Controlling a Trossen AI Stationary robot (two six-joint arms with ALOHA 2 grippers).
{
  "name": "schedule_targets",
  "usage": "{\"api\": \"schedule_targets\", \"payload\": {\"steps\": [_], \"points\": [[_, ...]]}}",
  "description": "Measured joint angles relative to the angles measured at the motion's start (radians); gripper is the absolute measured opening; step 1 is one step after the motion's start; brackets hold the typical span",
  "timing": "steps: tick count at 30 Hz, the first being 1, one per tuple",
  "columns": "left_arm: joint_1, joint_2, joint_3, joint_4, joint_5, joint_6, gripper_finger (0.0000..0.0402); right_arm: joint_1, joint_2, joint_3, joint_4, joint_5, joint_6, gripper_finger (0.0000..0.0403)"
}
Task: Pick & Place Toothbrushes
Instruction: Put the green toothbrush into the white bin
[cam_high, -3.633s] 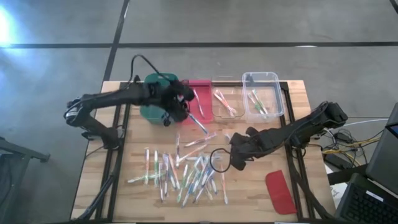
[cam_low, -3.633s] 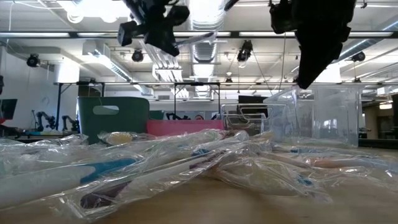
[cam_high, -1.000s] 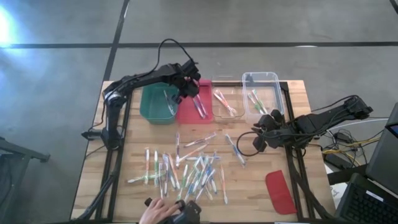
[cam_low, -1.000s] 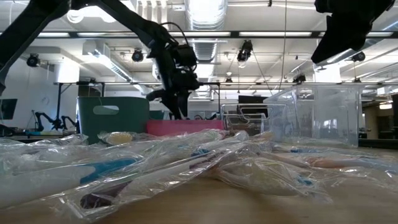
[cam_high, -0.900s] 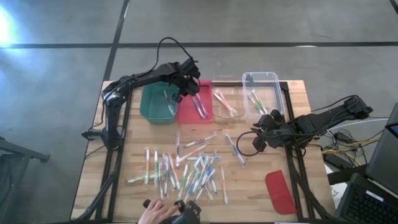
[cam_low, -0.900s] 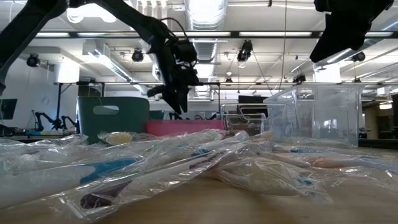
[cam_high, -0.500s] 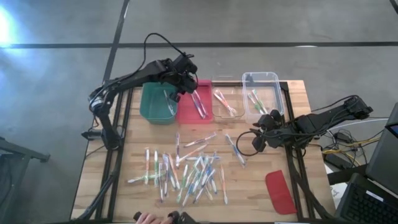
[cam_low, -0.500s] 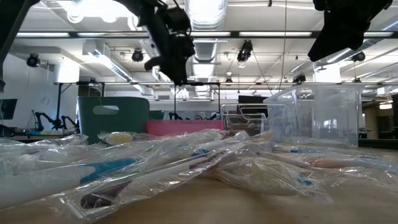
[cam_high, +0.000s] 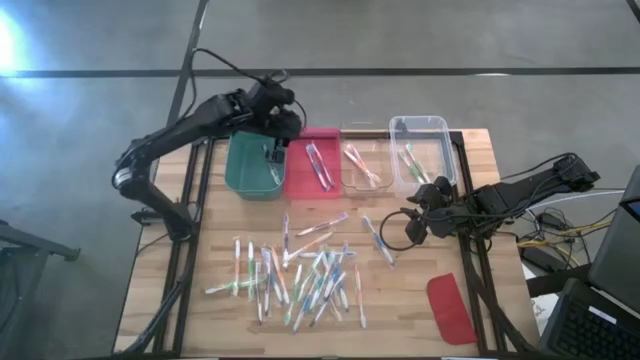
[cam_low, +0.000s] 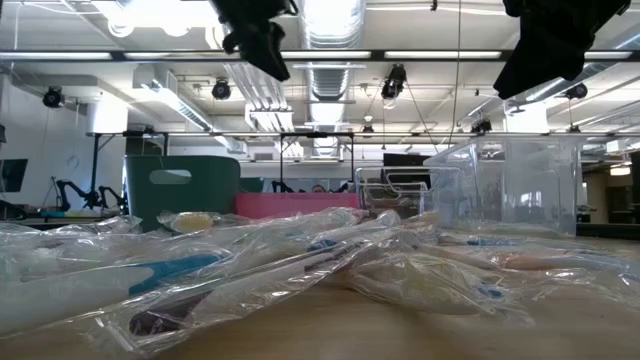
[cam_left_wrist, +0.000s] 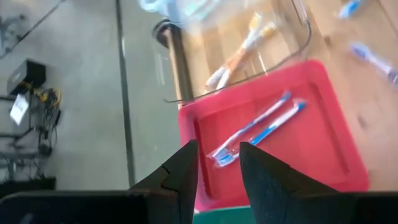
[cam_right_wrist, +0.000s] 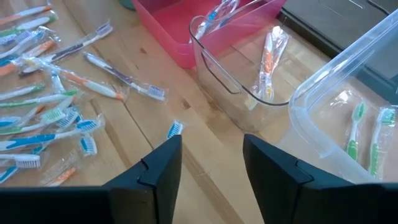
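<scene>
Wooden table (cam_high: 210, 255) with a big scatter of toothbrushes (cam_high: 295, 270) spread across its middle, most of them in clear wrappers. Along the 12 o'clock edge sit four bins in a row: a green bin (cam_high: 248, 170), a red tray (cam_high: 312, 165) with two blue-accented brushes in it, a small clear tub (cam_high: 362, 165) holding orange ones, and a bigger clear tub (cam_high: 425, 150) with green ones. A red lid (cam_high: 450, 308) lies flat down toward 4 o'clock.

Left claw (cam_high: 277, 115) hangs over the far end of the green bin, right next to the red tray; its fingers (cam_left_wrist: 186, 171) are parted with nothing between them, and the wrist view looks down on the red tray's two brushes. Right claw (cam_high: 412, 222) hovers well above the table around 3 o'clock, just in front of the bigger clear tub, fingers (cam_right_wrist: 158, 165) spread and empty, with one blue-headed brush (cam_right_wrist: 174, 129) on the wood just ahead of it.
</scene>
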Motion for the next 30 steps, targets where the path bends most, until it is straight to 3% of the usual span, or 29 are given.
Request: {"api": "schedule_targets", "payload": {"steps": [8, 16, 19, 25, 30], "points": [[-0.01, -0.104, -0.002, -0.075, -0.001, -0.219, 0.0122, 0.0, 0.0, 0.0, 0.015, 0.0, 0.0, 0.0188], [-0.058, -0.168, -0.006, -0.192, -0.002, -0.259, 0.0119, 0.0, 0.0, 0.0, 0.028, 0.0, 0.0, 0.02], [-0.099, -0.178, -0.006, -0.235, -0.021, -0.279, 0.0109, 0.0, 0.0, 0.0, 0.049, 0.0, 0.0, 0.0201], [-0.225, -0.182, -0.007, -0.374, -0.168, -0.31, 0.0078, 0.0, 0.0, 0.004, 0.097, -0.001, 0.0, 0.0185], [-0.342, -0.182, -0.02, -0.451, -0.185, -0.394, 0.0064, 0.0, 0.0, 0.018, 0.102, -0.01, 0.0, 0.0167]]}}
